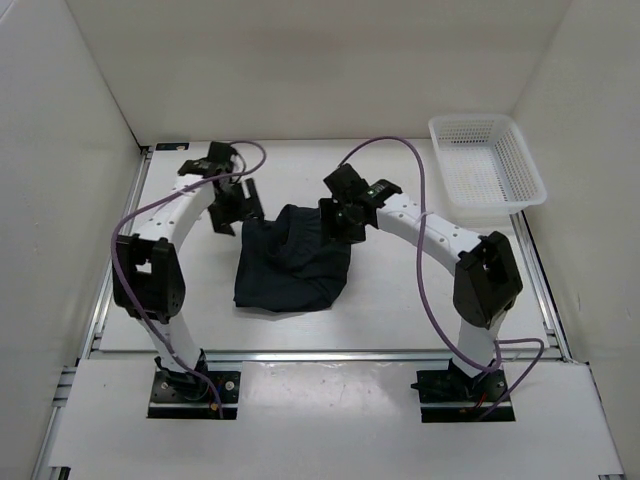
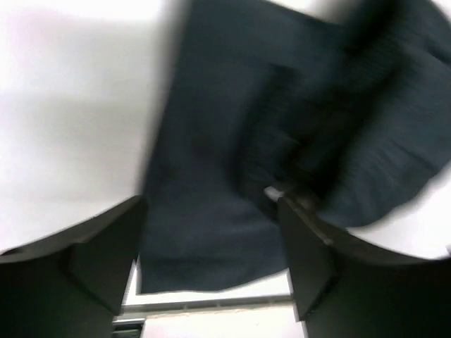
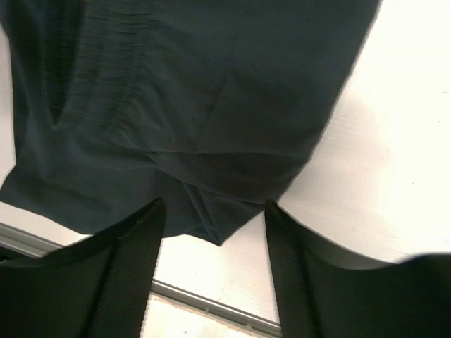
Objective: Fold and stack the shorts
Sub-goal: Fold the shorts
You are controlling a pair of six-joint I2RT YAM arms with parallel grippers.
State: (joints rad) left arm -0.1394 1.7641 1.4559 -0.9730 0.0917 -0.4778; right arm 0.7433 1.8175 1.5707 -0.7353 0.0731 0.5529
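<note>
**Squaring up the shorts**

The shorts (image 1: 290, 265) are lying bunched on the counter (image 1: 400, 310), well left of the basket (image 1: 487, 160). Left fingers (image 2: 99, 260) and right fingers (image 3: 120, 274) are hanging apart, holding nothing. Neither is pinching a single hem layer. Only the right wrist view is showing a corner's layered folds.

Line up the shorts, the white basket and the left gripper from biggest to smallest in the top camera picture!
1. The shorts and the white basket: they look about the same size here, too close to rank.
2. The left gripper: clearly the smallest.
</note>
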